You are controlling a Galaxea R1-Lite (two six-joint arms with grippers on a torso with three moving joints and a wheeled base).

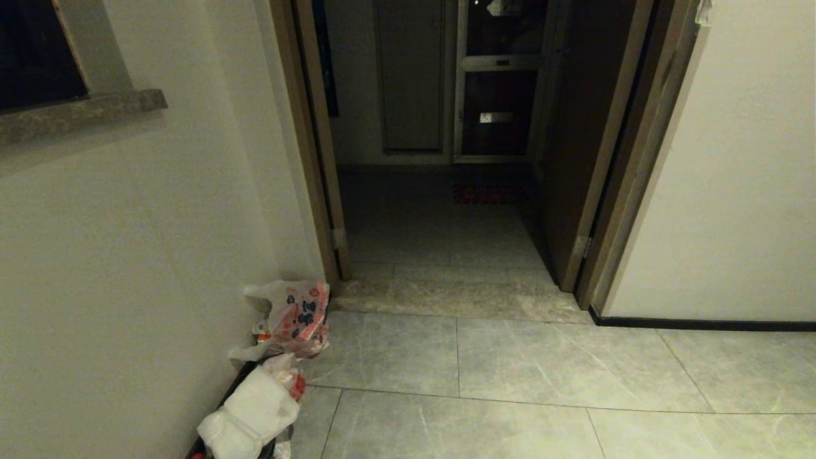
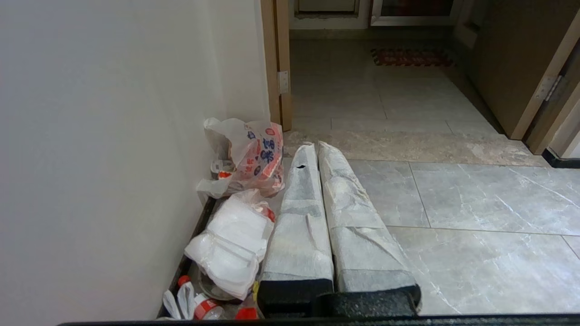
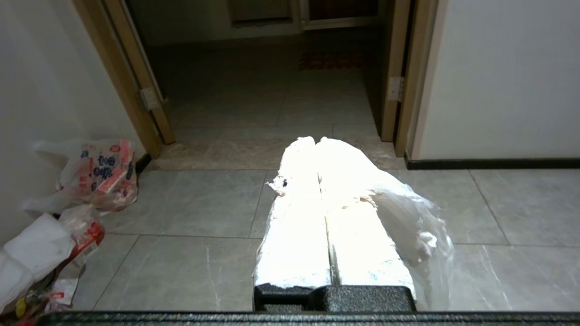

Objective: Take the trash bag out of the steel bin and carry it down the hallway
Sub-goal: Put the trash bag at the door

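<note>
hallway (image 1: 510, 357): grey tiles, open doorway ahead, no steel bin in view | trash bag (image 3: 410, 222): draped against right gripper (image 3: 317, 145), likely light, limp, slippery; best pinched at gathered film | right gripper: pressed together, bag apparently caught there | left gripper (image 2: 315, 149): closed, empty, beside floor litter

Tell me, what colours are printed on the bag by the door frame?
Red and blue on the white plastic bag; left wrist view.

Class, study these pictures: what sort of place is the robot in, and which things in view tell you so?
Probably a home hallway: grey floor tiles, a brown door frame opening to a dim passage with a doormat, and bags of rubbish left against the wall.
</note>
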